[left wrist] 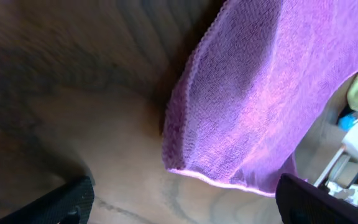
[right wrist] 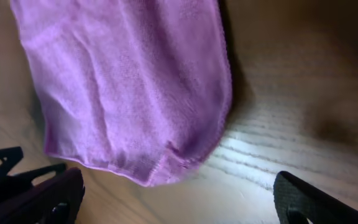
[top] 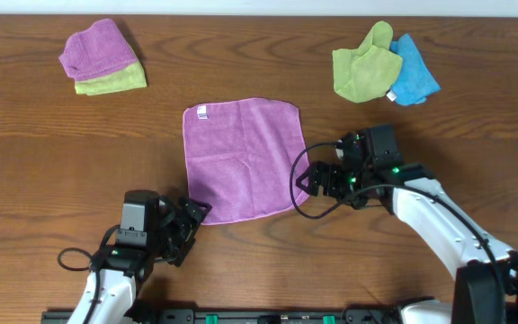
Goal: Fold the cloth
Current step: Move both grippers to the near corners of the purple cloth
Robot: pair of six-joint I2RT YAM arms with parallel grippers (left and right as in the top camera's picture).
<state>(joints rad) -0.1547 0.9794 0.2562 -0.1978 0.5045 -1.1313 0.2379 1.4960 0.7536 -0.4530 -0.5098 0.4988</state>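
Observation:
The purple cloth (top: 241,157) lies flat and spread out in the middle of the table, its small white tag (top: 200,112) at the far left corner. My left gripper (top: 194,219) is open at the cloth's near left corner; in the left wrist view the cloth (left wrist: 253,93) lies just ahead of the open jaws (left wrist: 182,202). My right gripper (top: 308,180) is open at the cloth's near right corner; in the right wrist view that corner (right wrist: 160,168) lies just ahead of the open jaws (right wrist: 179,202). Neither gripper holds anything.
A second purple cloth (top: 97,48) lies bunched on a lime-green cloth (top: 113,82) at the far left. Another lime-green cloth (top: 365,65) and a blue cloth (top: 414,76) lie bunched at the far right. The table (top: 25,162) is dark wood.

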